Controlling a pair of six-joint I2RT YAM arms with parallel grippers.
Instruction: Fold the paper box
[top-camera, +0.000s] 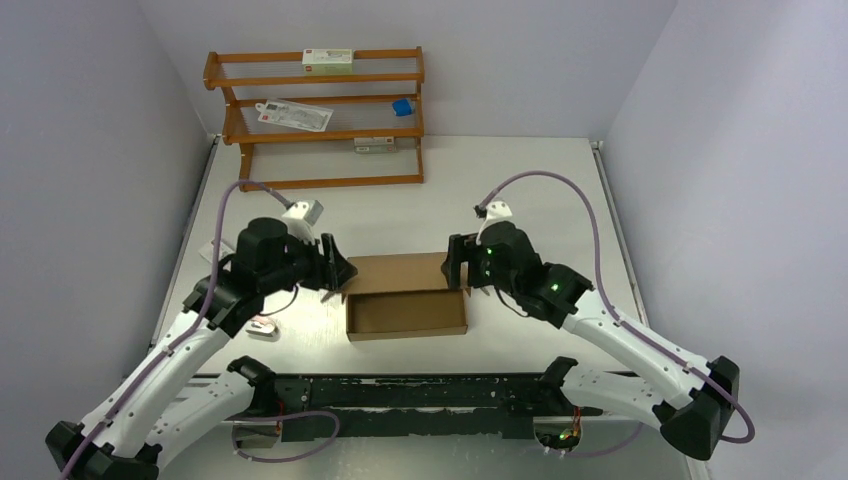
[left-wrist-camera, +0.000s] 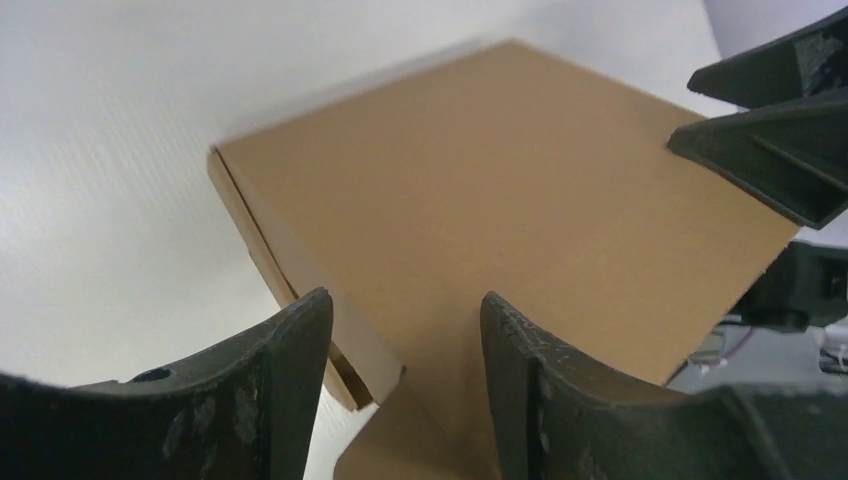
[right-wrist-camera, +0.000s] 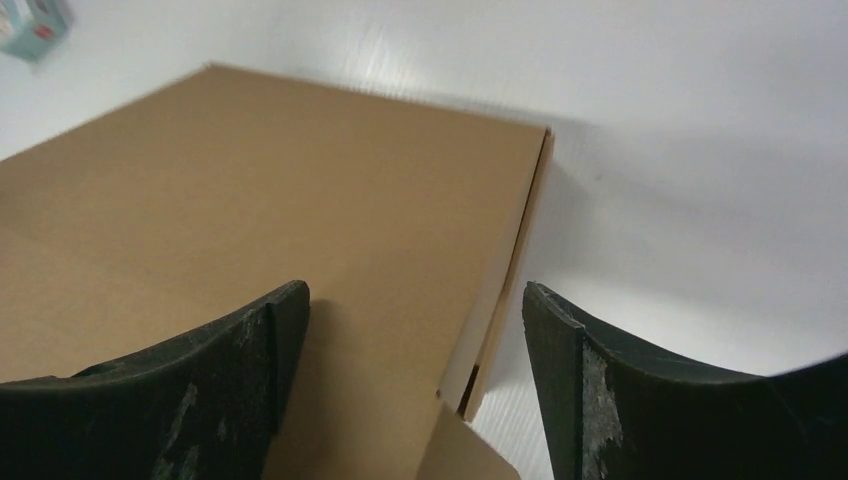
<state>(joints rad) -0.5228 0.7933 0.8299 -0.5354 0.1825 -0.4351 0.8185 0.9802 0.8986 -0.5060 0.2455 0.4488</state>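
A: Your left pincer sits at one short end of the paper box and your right pincer at the other. The box lies between them on the table, so from either pincer it runs straight inward, toward its partner.

B: Agreed. The long axis is the line from pincer to pincer. Neither arm is nearer. Each has its own end, at the back corner where the broad panel meets the open tray.

A: Both pincers are released. In the left wrist view the fingers stand apart, with the corner of a cardboard wall in the gap and neither finger pressing on it. The right wrist view is much the same: a side wall's edge sits between spread fingers, clear of both.

B: So you hold nothing. My judgement is that the tray is formed and the broad panel is what's left to bring over. From each pincer that panel lies inward. The tray's open mouth lies inward too, on the side toward the arm bases.

A: I cannot tell from these views how steeply the panel stands. If you close on it, I'd take both ends together, since one end leading would likely skew the fold along that long axis.
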